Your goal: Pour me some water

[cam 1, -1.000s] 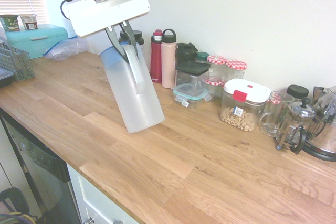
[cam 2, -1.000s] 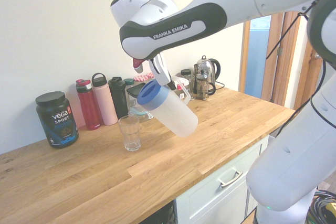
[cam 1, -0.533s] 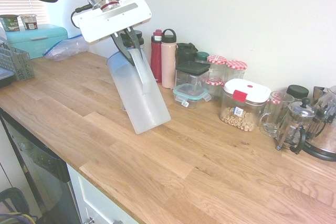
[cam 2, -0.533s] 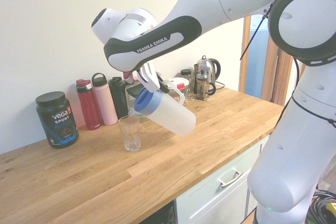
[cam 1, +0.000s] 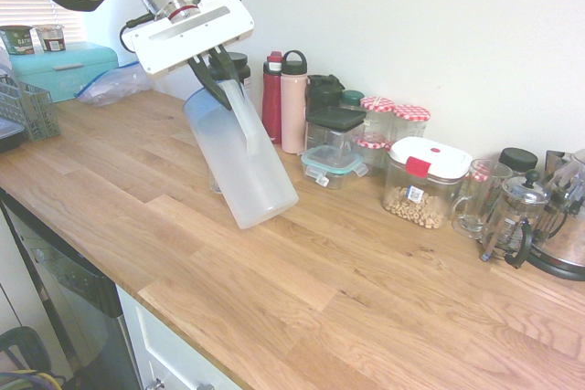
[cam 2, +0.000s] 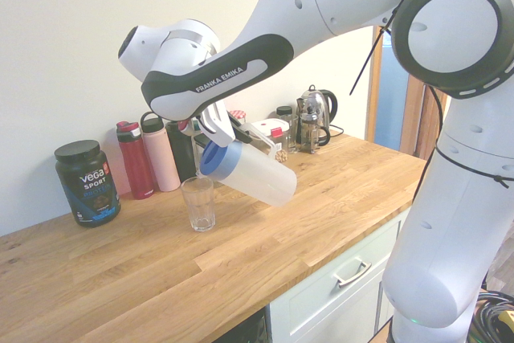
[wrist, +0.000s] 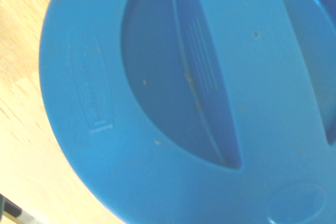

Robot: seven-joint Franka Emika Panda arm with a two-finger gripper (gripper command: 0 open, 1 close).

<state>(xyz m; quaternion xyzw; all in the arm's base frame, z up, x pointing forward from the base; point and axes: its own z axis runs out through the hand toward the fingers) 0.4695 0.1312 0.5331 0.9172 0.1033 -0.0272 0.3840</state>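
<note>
The white arm reaches over the wooden countertop (cam 1: 347,299) with its wrist bent so the gripper (cam 1: 222,79) points down at a slant, toward the kettle end of the countertop. Its jaws are clamped together on the looped white handle (cam 1: 245,116) of the frosted pitcher (cam 1: 239,162), gripping it near the top, just under the blue lid (cam 2: 215,158).

The pitcher hangs clear of the countertop, tipped well over: its lid end is still higher than its base and leans toward the drinking glass (cam 2: 197,203), which stands upright on the countertop just below the lid's rim, while its base points down and away from the glass. Whether water is leaving the spout cannot be told. In the wrist view the lid (wrist: 199,98) fills nearly the whole picture; embossed writing on it is too blurred to read.

The arm's black band reads "FRANKA EMIKA". Left of the glass, by the wall, stands a dark tub (cam 2: 87,182) labelled "Vega Sport".
</note>
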